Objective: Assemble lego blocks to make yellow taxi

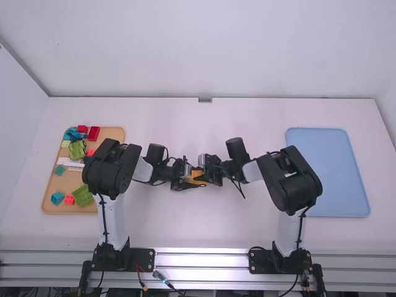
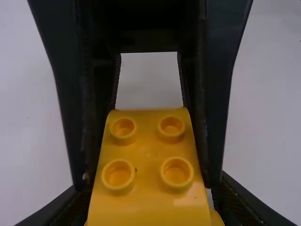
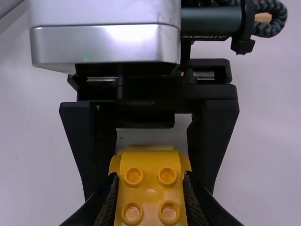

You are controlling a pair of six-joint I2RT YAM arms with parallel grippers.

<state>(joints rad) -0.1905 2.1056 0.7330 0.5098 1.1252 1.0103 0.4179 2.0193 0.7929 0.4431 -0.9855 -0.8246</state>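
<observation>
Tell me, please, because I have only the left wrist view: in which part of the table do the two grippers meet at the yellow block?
Observer: The left gripper and right gripper meet near the middle of the table.
Operator: And where are the other blocks?
Observer: They are on the wooden tray, at the robot's left.
Operator: What is at the right side, please?
Observer: A blue tray.

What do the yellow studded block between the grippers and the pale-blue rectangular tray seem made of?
The yellow block looks like hard, glossy plastic: highlights on its moulded studs. The tray is probably matte plastic, judging by its even colour and rounded corners.
</observation>
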